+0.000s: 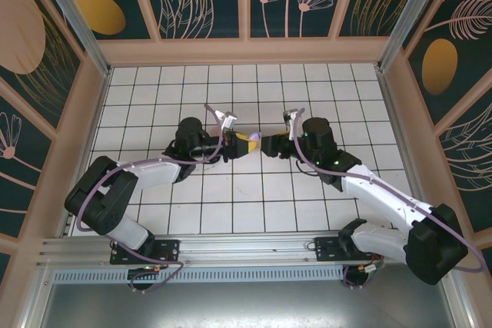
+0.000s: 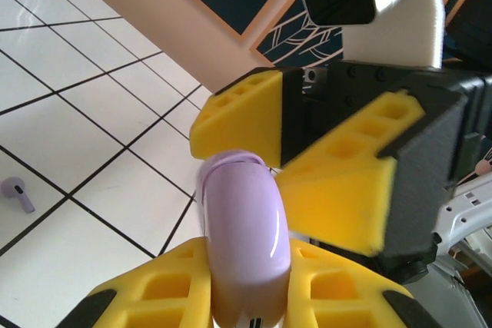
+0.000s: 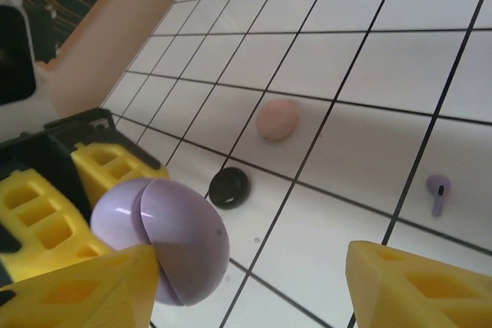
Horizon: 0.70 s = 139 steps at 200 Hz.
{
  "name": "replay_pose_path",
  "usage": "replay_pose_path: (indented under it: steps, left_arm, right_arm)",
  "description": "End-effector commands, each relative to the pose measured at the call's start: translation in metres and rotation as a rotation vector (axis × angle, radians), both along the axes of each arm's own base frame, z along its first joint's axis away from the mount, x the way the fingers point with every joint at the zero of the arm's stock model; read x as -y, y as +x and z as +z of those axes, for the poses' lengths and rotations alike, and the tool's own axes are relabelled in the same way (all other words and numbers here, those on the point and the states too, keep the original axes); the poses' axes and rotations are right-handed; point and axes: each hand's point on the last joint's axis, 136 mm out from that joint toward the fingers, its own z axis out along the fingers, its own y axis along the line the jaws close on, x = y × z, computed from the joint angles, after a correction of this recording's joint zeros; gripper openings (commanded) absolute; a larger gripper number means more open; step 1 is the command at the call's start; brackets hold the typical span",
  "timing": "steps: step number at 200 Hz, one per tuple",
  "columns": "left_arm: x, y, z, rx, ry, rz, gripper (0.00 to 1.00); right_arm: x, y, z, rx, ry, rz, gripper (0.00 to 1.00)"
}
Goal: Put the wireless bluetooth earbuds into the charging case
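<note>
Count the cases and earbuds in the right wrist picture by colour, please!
Lilac: 2, the lilac case and the lilac earbud
Pink: 1, the pink case
Black: 1, the black case
Total: 4

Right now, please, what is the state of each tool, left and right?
Left tool: closed, holding the lilac case.
Right tool: open, close to the case, not gripping it.
</note>
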Motion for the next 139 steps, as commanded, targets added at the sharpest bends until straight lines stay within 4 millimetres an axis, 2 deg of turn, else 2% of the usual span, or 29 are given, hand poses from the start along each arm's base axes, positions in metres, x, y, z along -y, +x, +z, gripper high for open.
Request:
replay_pose_path:
  steps: [1, 10, 14, 24, 58, 99, 139]
  left_arm:
    - [0.002, -0.011, 0.032, 0.082, -0.055, -0.059, 0.0]
    - [0.001, -0.011, 0.033, 0.086, -0.056, -0.057, 0.0]
    - [0.001, -0.011, 0.034, 0.088, -0.056, -0.055, 0.0]
    - [0.0, -0.011, 0.034, 0.091, -0.055, -0.05, 0.0]
    - [0.0, -0.011, 0.033, 0.094, -0.053, -0.048, 0.0]
    - [0.002, -0.012, 0.033, 0.093, -0.055, -0.071, 0.0]
    - [0.005, -0.013, 0.038, 0.085, -0.071, -0.1, 0.0]
  right_arm:
    - [0.007, 0.019, 0.005, 0.016, 0.044, -0.055, 0.63]
    - [0.008, 0.019, 0.0, 0.001, 0.044, -0.061, 0.61]
    - [0.018, 0.025, -0.002, -0.006, 0.043, -0.094, 0.61]
    - [0.022, 0.026, -0.004, -0.017, 0.044, -0.108, 0.61]
    - [0.027, 0.009, 0.001, -0.02, 0.074, -0.088, 0.6]
    - [0.015, -0.022, 0.019, 0.011, 0.142, 0.078, 0.6]
    - [0.001, -0.032, 0.025, 0.009, 0.184, 0.182, 0.52]
